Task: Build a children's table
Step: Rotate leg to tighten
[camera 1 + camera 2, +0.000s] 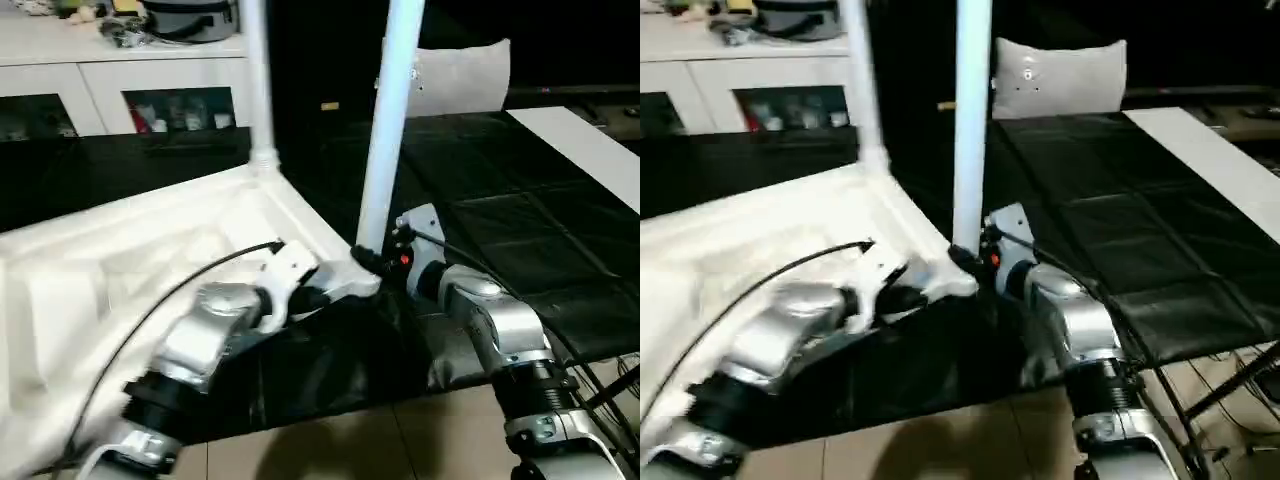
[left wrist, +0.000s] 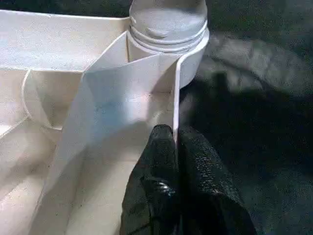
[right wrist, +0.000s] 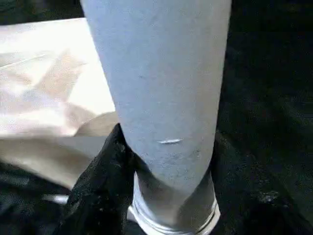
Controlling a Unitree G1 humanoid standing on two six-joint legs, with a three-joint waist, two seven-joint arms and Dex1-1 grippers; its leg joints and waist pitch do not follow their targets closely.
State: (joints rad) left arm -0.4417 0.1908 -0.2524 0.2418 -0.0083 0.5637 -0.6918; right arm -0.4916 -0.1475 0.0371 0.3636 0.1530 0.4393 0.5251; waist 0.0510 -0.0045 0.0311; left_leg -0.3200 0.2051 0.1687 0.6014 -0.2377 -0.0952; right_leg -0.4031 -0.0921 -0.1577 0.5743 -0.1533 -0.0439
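Left wrist view: left tool (image 2: 175, 134) is pinched on the table top (image 1: 120, 250) rim beside the near corner socket; right tool (image 3: 164, 161) clamps that corner's upright leg (image 1: 388, 120).

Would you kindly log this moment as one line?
left gripper: shut on tabletop rim | right gripper: shut on near leg at corner socket | far leg: upright

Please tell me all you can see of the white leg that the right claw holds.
The leg is a smooth white plastic tube, standing nearly upright in the near corner socket of the upside-down tabletop. It has a ringed collar at its base. The right claw grips it just above the collar, one black finger on each side.
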